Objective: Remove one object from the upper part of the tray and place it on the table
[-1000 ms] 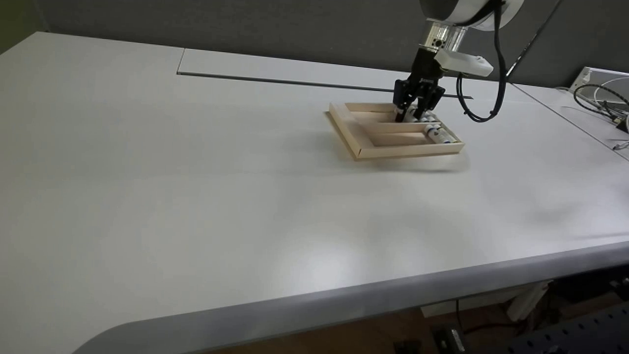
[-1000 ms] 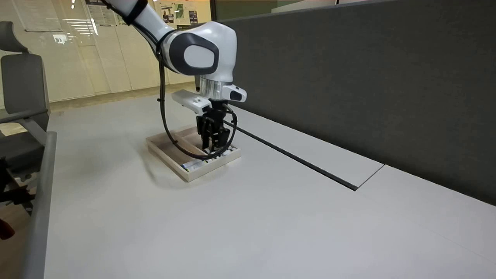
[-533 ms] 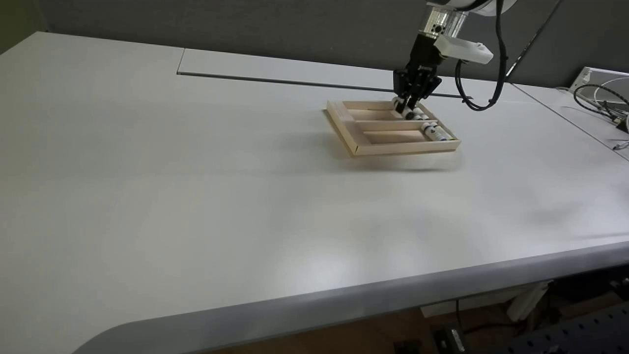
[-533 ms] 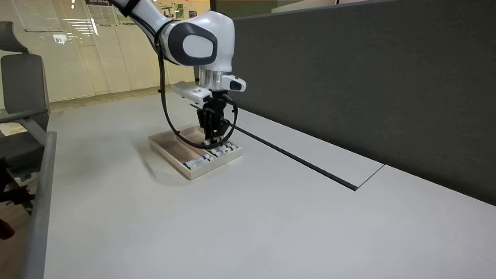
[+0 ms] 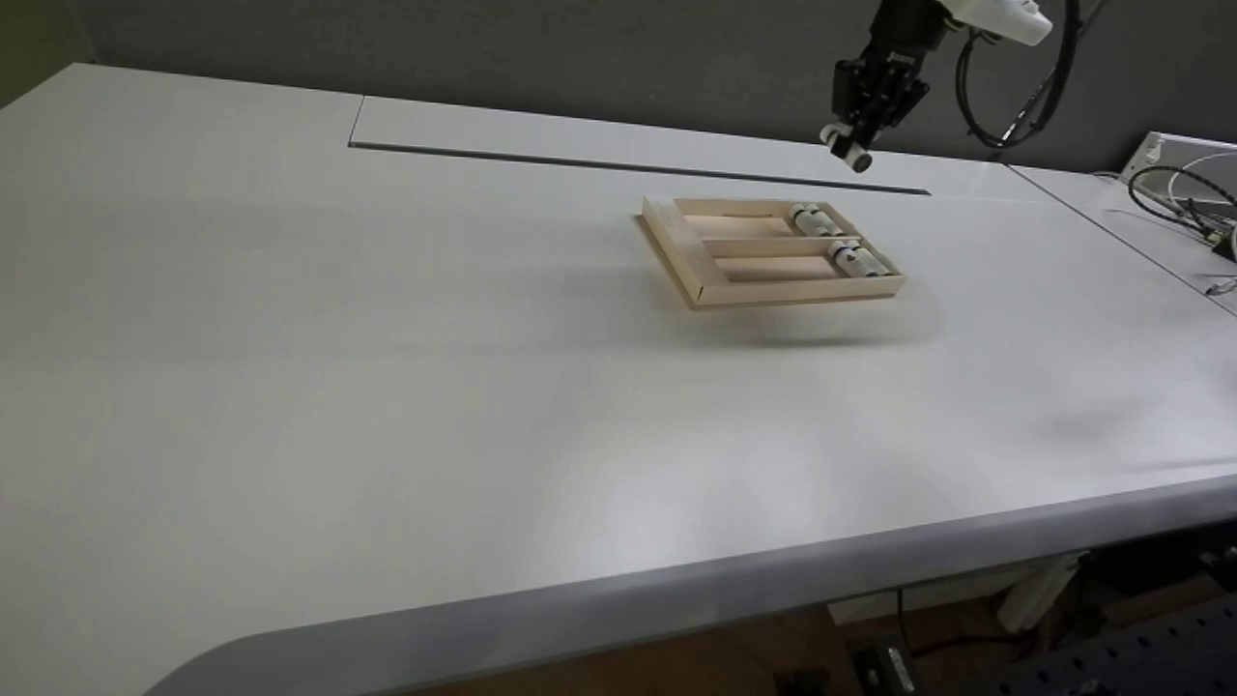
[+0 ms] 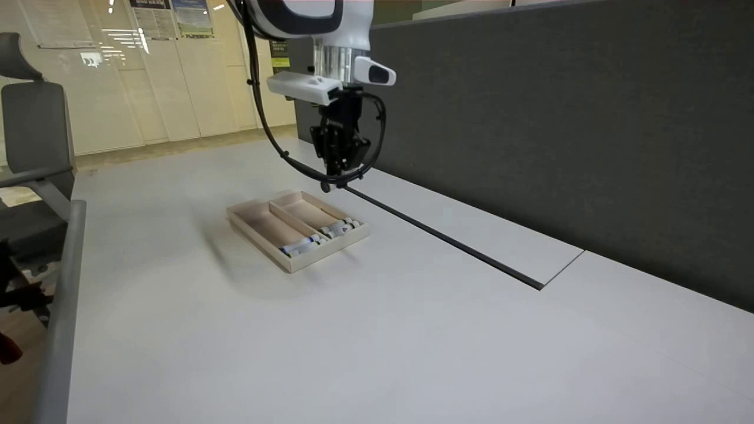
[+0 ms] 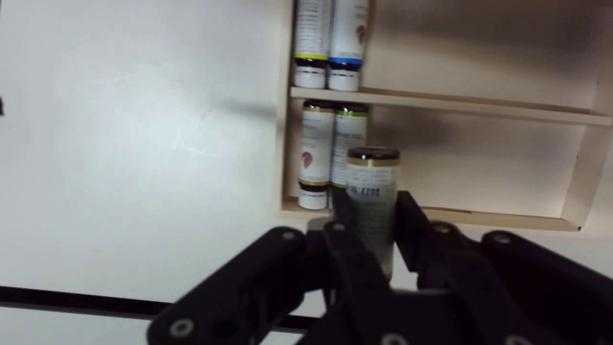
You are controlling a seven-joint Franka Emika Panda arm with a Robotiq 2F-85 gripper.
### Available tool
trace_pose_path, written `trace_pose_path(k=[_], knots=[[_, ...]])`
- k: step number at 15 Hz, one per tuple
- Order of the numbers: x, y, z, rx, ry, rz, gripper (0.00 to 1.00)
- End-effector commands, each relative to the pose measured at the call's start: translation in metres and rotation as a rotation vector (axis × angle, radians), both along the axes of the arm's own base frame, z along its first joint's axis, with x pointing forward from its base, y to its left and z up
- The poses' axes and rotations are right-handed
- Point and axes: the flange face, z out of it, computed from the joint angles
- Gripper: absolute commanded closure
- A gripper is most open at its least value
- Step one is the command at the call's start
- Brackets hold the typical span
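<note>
One bottle (image 7: 374, 211) hangs clear of tray (image 5: 802, 293), pinched in my gripper (image 7: 375, 203). Carry step, I'd say; next, lower onto table (image 5: 464, 425) and let go.

In the wrist view the pincer (image 7: 373, 203) clamps one gold-ringed bottle (image 7: 372, 177) and hides part of the lower rim of the tray (image 7: 503, 221). A second gold-ringed bottle (image 7: 316, 146) and a green-ringed bottle (image 7: 349, 136) lie side by side in one compartment (image 7: 488, 165); across the divider (image 7: 455, 104) lie a yellow-ringed bottle (image 7: 311, 40) and a blue-ringed bottle (image 7: 346, 40). A dark slot (image 7: 86, 302) crosses the white bench (image 7: 167, 182).
</note>
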Motion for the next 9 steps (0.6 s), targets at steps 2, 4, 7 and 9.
trace_pose_path(k=[2,4,7,9], knots=[[-0.010,-0.077,-0.007,-0.020,0.018,0.048,0.93],[-0.014,-0.106,-0.017,-0.031,0.003,0.036,0.93],[-0.017,-0.137,-0.037,-0.060,-0.022,-0.007,0.93],[-0.019,-0.148,-0.057,-0.073,-0.009,-0.024,0.93]])
